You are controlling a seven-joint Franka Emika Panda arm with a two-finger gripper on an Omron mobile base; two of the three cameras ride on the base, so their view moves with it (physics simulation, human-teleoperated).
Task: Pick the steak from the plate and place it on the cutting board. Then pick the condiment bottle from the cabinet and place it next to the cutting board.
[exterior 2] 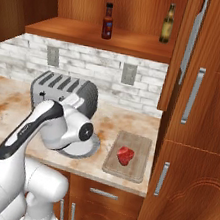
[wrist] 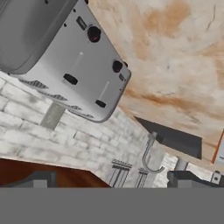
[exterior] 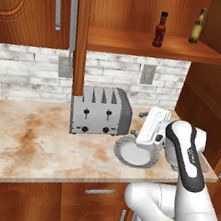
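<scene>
In the left base view you have the four-slot toaster on the marbled counter, against the white brick backsplash; the plate lies just to its right, partly covered by the white arm; the open shelf of the cabinet above carries the condiment bottle with its red cap and, well to its right, the taller olive-green bottle; two wall outlets sit in the brickwork. In the right base view you find the steak lying on the cutting board, at the counter's right end beside the tall cabinet side; the plate is just left of the board, its white centre bare where it shows past the arm; the toaster stands behind it; the condiment bottle and the green bottle are upright on the shelf, apart from each other. In the hand view you see the gripper with its two dark finger tips spread wide at the lower edge, nothing between them; the toaster's front with its knobs and levers appears rolled on the counter, with brickwork, an outlet and the dark wood of the shelf near the tips.
</scene>
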